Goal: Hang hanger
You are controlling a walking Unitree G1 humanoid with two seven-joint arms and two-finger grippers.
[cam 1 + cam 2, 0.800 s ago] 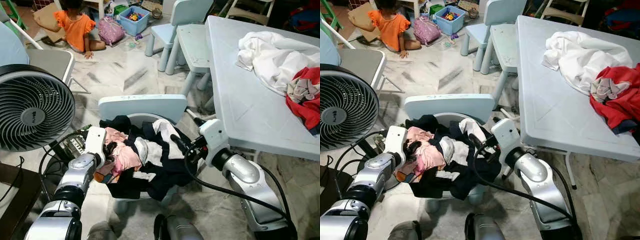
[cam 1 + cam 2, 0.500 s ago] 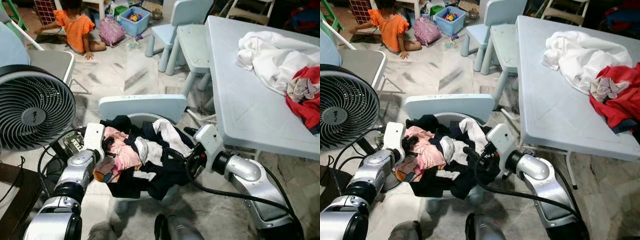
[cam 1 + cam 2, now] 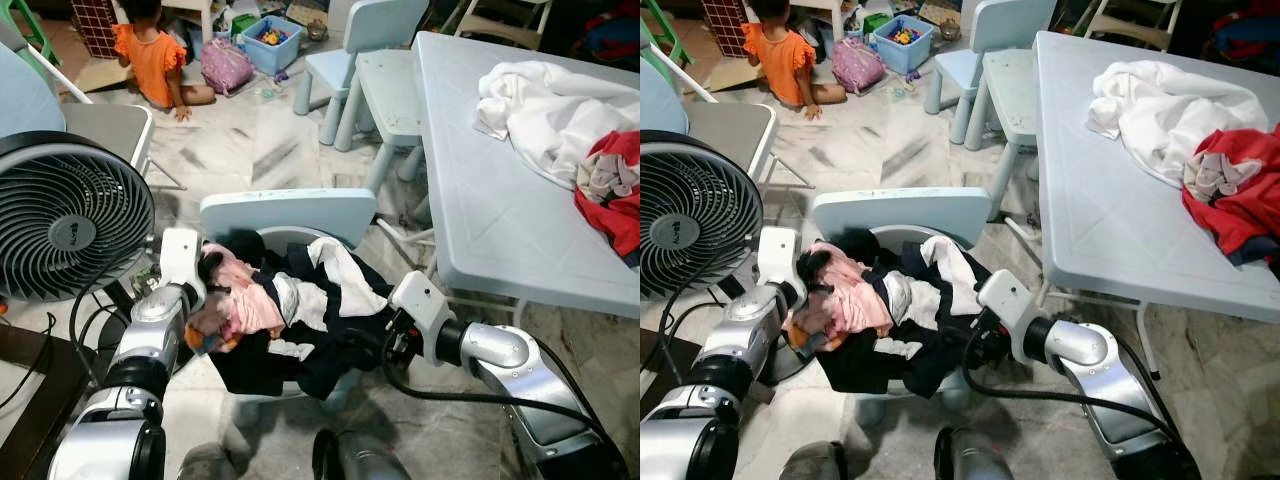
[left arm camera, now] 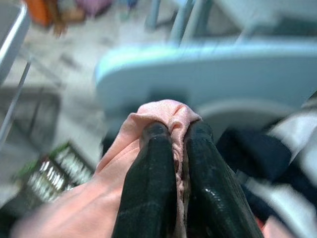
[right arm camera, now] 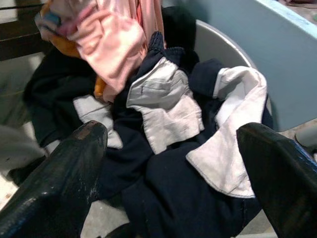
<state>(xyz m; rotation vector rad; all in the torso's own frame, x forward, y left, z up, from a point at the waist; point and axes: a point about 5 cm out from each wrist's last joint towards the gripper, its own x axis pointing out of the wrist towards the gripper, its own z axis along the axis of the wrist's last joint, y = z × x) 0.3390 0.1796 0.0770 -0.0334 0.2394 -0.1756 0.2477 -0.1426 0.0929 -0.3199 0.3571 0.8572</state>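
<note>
The left gripper pinches a fold of soft pink cloth lifted from the laundry heap on the pale blue plastic chair; the right gripper, fingers spread wide, hovers beside the dark navy garment

A lived-in home, likely a family room: marble floor, a pale blue table heaped with laundry, matching small chairs, a fan, a toy bin, and a person sitting on the floor.
</note>
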